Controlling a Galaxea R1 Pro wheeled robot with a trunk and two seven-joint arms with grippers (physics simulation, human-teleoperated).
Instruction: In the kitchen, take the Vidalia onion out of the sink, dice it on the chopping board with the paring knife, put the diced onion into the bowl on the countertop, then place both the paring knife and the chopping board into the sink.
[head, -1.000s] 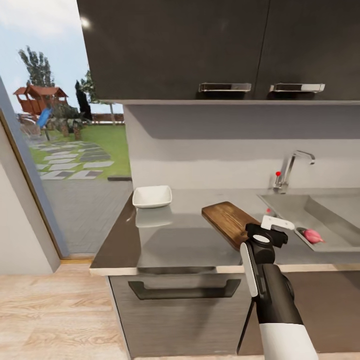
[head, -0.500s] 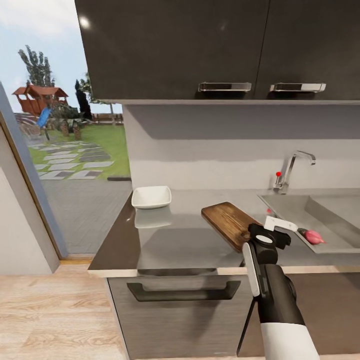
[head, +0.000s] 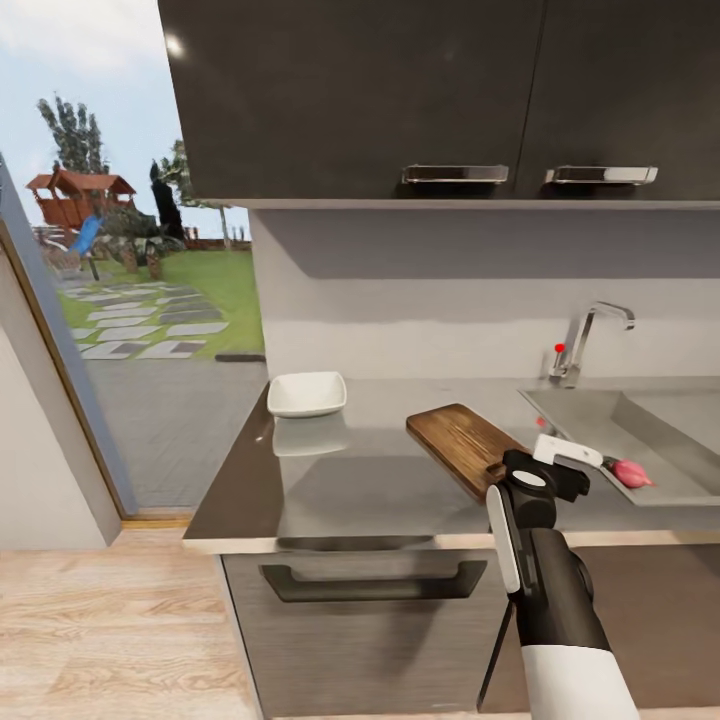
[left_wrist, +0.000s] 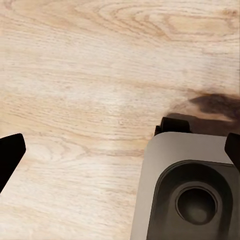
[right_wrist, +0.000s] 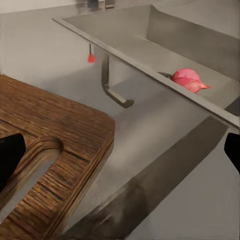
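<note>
**Onion in the sink, right arm over the board's near end**

Onion (head: 630, 472), pink and small, lies in the sink (head: 640, 425) at the right of the countertop (head: 380, 480), near the basin's near wall; the right wrist view shows it (right_wrist: 189, 80) beyond the steel rim. The right gripper (right_wrist: 120, 155) has its two dark fingertips wide apart with nothing between them, hovering over the slotted near end of the chopping board (right_wrist: 50, 145). In the head view that gripper (head: 565, 455) sits at the board's near right corner, between the board (head: 460, 440) and the sink. The left gripper (left_wrist: 120, 150) also has its fingertips spread apart and empty, above the pale wooden floor (left_wrist: 90, 75) and a grey part of the robot's base (left_wrist: 165, 165).

Left of the board and farther back, well apart from it, the white bowl (head: 307, 393) stands on the countertop near its left end. The faucet (head: 585, 340) with its red knob (head: 558, 348) rises behind the sink against the far wall. Dark upper cabinets (head: 400, 100) hang above; a dark drawer with a bar handle (head: 375, 582) sits below the worktop. At far left an opening looks onto a garden (head: 130, 280).
</note>
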